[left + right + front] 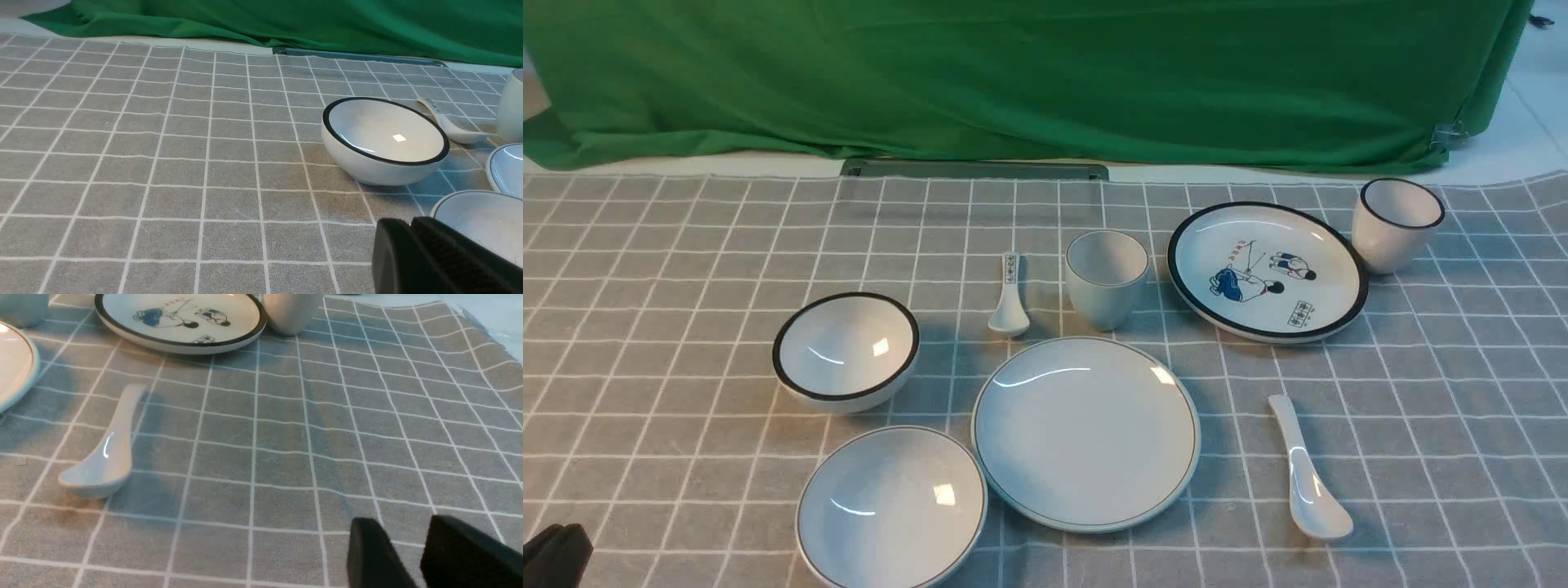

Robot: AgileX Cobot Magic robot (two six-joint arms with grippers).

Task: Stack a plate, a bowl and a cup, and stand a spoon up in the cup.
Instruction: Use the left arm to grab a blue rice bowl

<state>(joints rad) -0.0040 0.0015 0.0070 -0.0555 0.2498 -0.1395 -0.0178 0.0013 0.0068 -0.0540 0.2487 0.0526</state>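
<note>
The plain plate [1085, 433] lies on the checked cloth at the front centre. The shallow bowl [890, 506] sits to its left by the front edge. The plain cup [1106, 278] stands upright behind the plate. The plain white spoon [1308, 474] lies to the plate's right, scoop toward me. My left gripper [410, 222] is shut and empty, low over the cloth just left of the bowl [482, 220]; a dark part of it shows at the front view's corner [556, 555]. My right gripper [404, 526] is open and empty, right of the spoon [106, 453]. It is out of the front view.
A deeper black-rimmed bowl [845, 351] stands behind the shallow bowl. A small patterned spoon [1009, 294] lies left of the cup. A cartoon plate [1266, 269] and a black-rimmed cup [1395, 222] are at the back right. A green cloth [1013, 73] hangs behind.
</note>
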